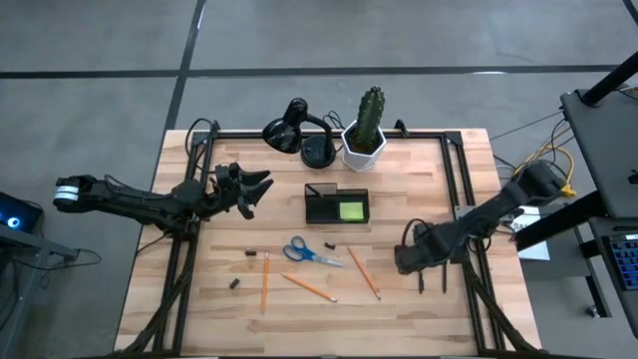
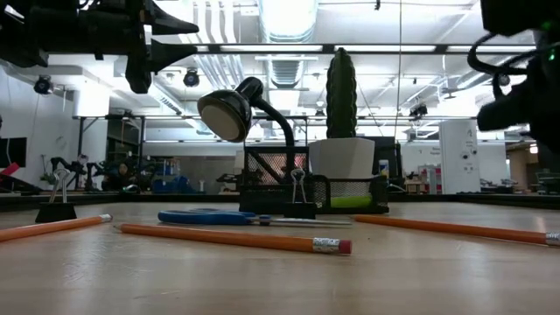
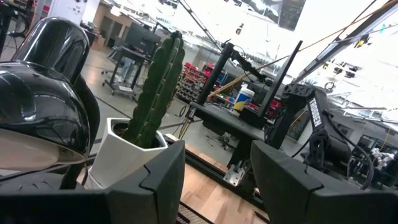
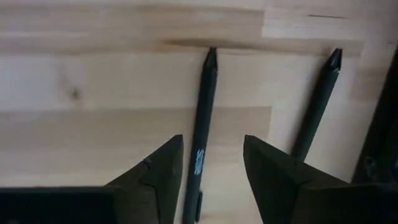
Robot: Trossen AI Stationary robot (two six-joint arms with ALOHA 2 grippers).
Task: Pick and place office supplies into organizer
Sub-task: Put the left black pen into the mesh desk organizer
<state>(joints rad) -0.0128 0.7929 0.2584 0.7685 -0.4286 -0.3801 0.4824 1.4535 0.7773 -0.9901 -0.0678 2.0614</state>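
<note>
The right gripper (image 4: 208,177) hovers with fingers spread astride a thin dark pen (image 4: 200,143) lying on the pale wooden table (image 4: 93,93), not touching it, while the left gripper (image 1: 257,186), also open, waits near the small black rectangular organizer (image 1: 324,205).

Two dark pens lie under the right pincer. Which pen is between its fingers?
The pen running straight up the middle of the right wrist view lies between the open right pincer fingers. The other pen lies apart, outside them, beside the table frame.

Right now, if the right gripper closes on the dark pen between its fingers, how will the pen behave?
The dark pen looks thin, straight and rigid, so probably stiff and light. Lying flat between the open right gripper, its rounded barrel may roll or slip if pinched off-centre.
</note>
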